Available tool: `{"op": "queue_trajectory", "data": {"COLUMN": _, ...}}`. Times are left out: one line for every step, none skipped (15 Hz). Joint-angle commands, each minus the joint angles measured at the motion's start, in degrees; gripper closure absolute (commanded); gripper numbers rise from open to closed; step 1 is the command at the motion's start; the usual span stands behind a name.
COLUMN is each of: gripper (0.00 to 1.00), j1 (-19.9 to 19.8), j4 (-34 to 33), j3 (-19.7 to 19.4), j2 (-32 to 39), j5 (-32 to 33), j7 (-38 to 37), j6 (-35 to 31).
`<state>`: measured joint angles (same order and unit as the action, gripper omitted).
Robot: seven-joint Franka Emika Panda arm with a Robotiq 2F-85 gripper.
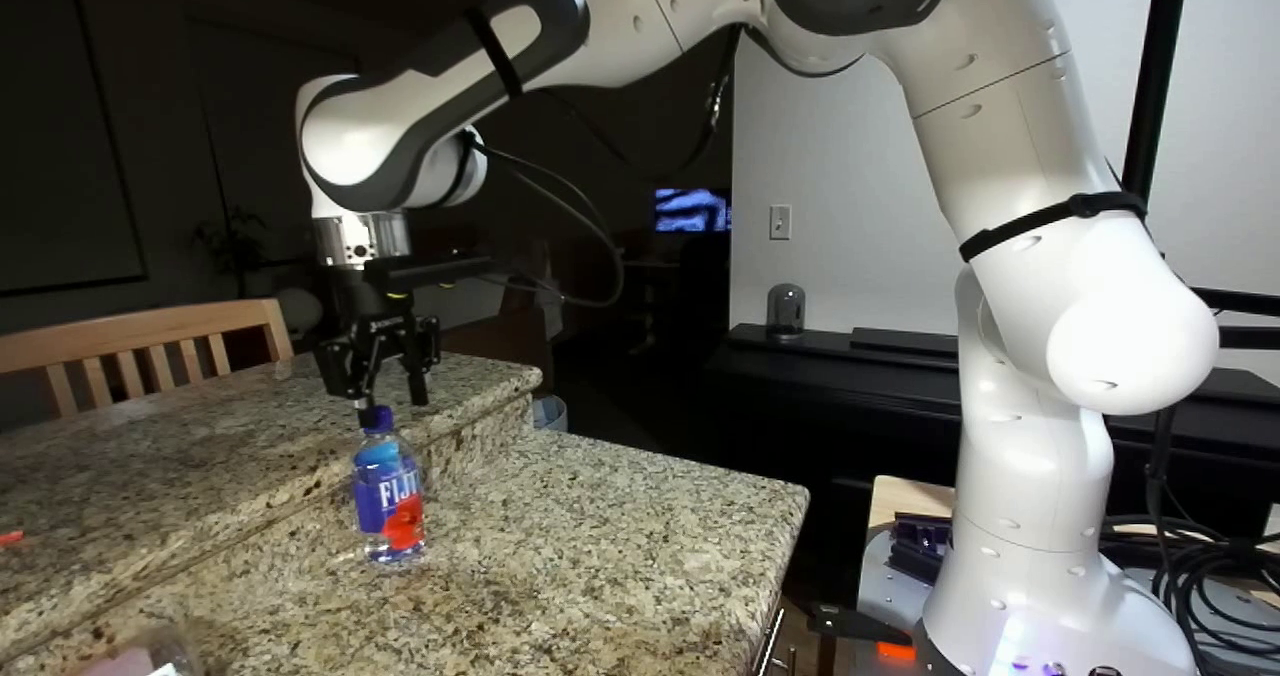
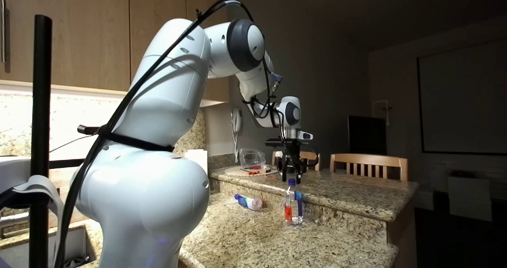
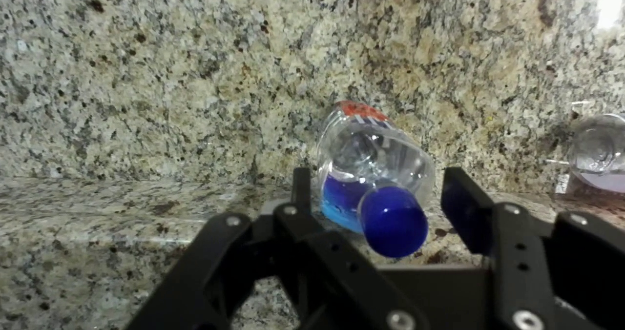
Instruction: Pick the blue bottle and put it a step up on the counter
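The blue bottle is a clear Fiji water bottle with a blue cap and blue label. It stands upright on the lower counter (image 1: pixel 600 546), close to the step, in both exterior views (image 1: pixel 388 496) (image 2: pixel 293 209). In the wrist view the bottle (image 3: pixel 371 149) shows from above, its cap between the fingers in the picture. My gripper (image 1: pixel 392 401) is open, fingers pointing down, at about cap height in both exterior views (image 2: pixel 291 176). A gap shows between the cap and each finger in the wrist view (image 3: pixel 378 198). The raised counter (image 1: pixel 200 456) runs behind the bottle (image 2: pixel 348 190).
Another clear bottle with a blue cap (image 2: pixel 248 201) lies on its side on the lower counter against the step. Its base shows at the wrist view's right edge (image 3: pixel 598 149). A round mat (image 2: pixel 233 170) with a clear plastic container (image 2: pixel 252 157) and small red items is on the raised counter.
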<state>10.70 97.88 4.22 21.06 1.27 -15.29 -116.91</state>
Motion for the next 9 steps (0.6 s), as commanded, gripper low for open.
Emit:
{"op": "queue_trajectory", "data": {"gripper": 0.0, "j1": -0.25, "j4": -1.68, "j3": 0.17, "j2": 2.0, "j5": -0.88, "j7": -0.37, "j6": 0.72}}
{"op": "queue_trajectory", "data": {"gripper": 0.0, "j1": -0.23, "j4": -1.9, "j3": 0.15, "j2": 2.43, "j5": -1.0, "j7": -0.44, "j6": 0.76}}
{"op": "queue_trajectory", "data": {"gripper": 0.01, "j1": -0.22, "j4": -2.1, "j3": 0.12, "j2": 2.87, "j5": -1.02, "j7": -0.36, "j6": 0.52}}
{"op": "queue_trajectory", "data": {"gripper": 0.29, "j1": -0.19, "j4": -2.27, "j3": 0.13, "j2": 3.24, "j5": -1.06, "j7": -0.28, "j6": 0.18}}
{"op": "queue_trajectory", "data": {"gripper": 0.26, "j1": -0.24, "j4": -2.61, "j3": 0.16, "j2": 3.65, "j5": -1.22, "j7": -0.11, "j6": -0.07}}
{"op": "queue_trajectory", "data": {"gripper": 0.3, "j1": -0.19, "j4": -2.92, "j3": 0.18, "j2": 3.92, "j5": -1.25, "j7": -0.05, "j6": -0.27}}
{"op": "queue_trajectory", "data": {"gripper": 0.38, "j1": -0.05, "j4": -3.01, "j3": 0.12, "j2": 4.03, "j5": -1.02, "j7": -0.17, "j6": -0.56}}
{"op": "queue_trajectory", "data": {"gripper": 0.44, "j1": 0.02, "j4": -3.28, "j3": 0.09, "j2": 4.11, "j5": -0.91, "j7": -0.22, "j6": -0.59}}
{"op": "queue_trajectory", "data": {"gripper": 0.5, "j1": 0.1, "j4": -3.58, "j3": 0.07, "j2": 4.14, "j5": -0.81, "j7": -0.35, "j6": -0.61}}
